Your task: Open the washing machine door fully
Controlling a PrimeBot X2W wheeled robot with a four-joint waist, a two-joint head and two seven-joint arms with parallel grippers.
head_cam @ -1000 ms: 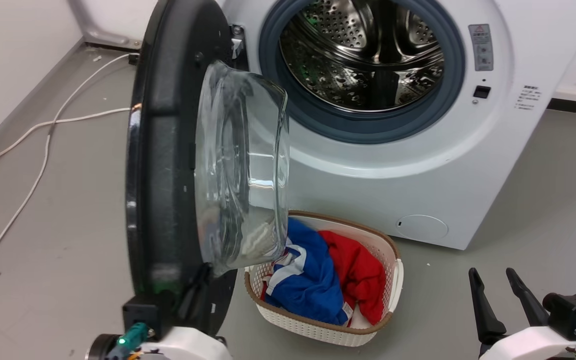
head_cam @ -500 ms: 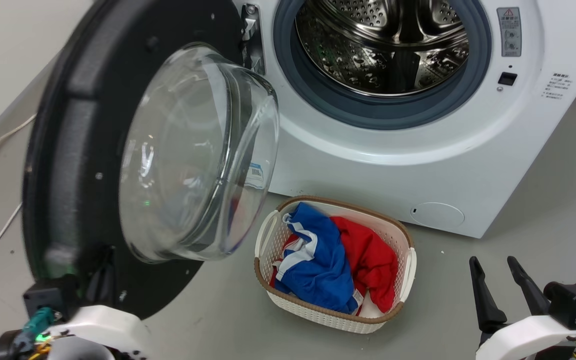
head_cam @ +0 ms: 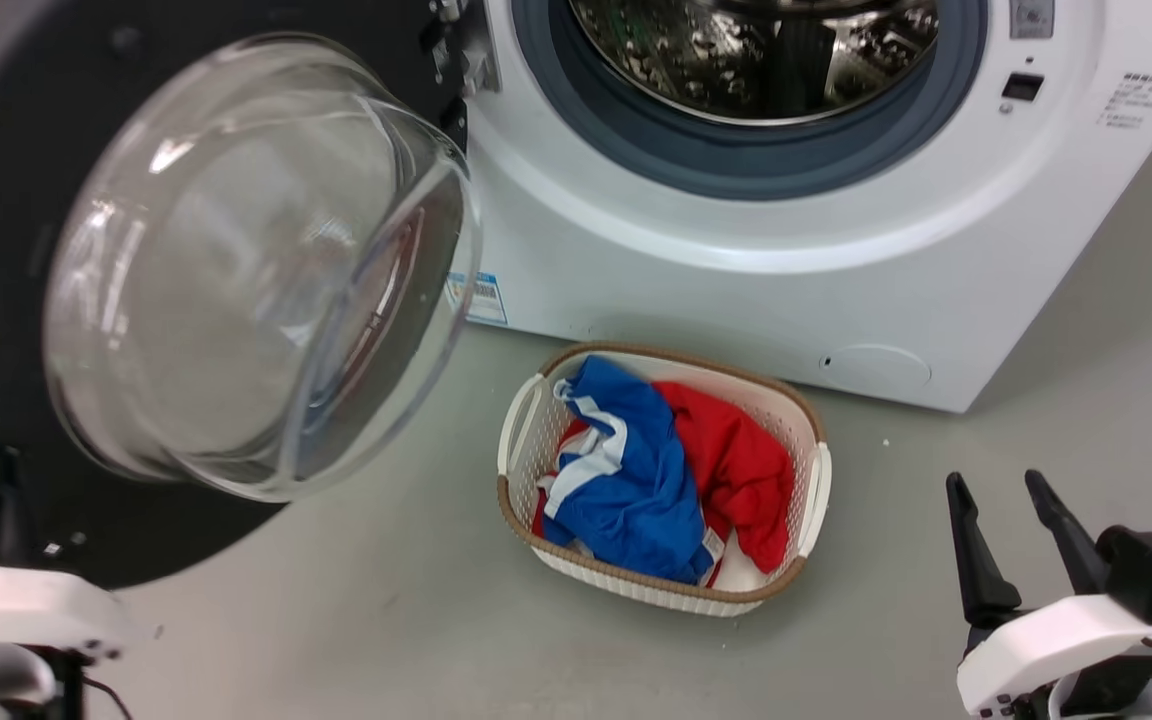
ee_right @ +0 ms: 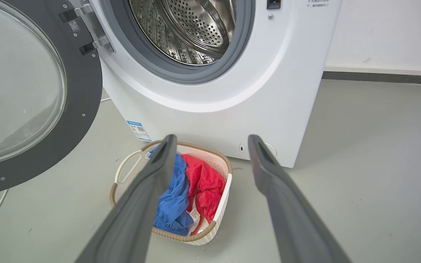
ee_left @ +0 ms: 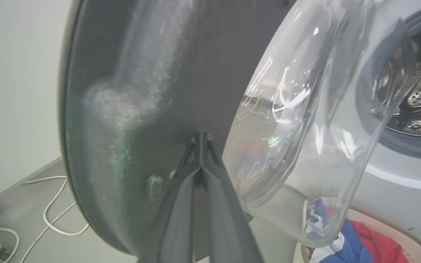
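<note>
Washing machine door (head_cam: 166,535) stands wide open on its hinge (head_cam: 461,50), its black inner face directly ahead of the left pincer (ee_left: 200,140). That pincer's two fingers are pressed together with nothing between them, their tips touching the face. The door's clear glass bowl (head_cam: 256,270) bulges just to the right of those fingers. Further right of that pincer is the washing machine (head_cam: 736,290), its steel drum exposed. On the floor in front of the machine sits a white basket (head_cam: 806,480) holding a blue garment (head_cam: 626,480) and a red garment (head_cam: 736,470), ahead and left of the right pincer (head_cam: 994,480). That pincer hangs with fingers spread and empty, well apart from the door.
</note>
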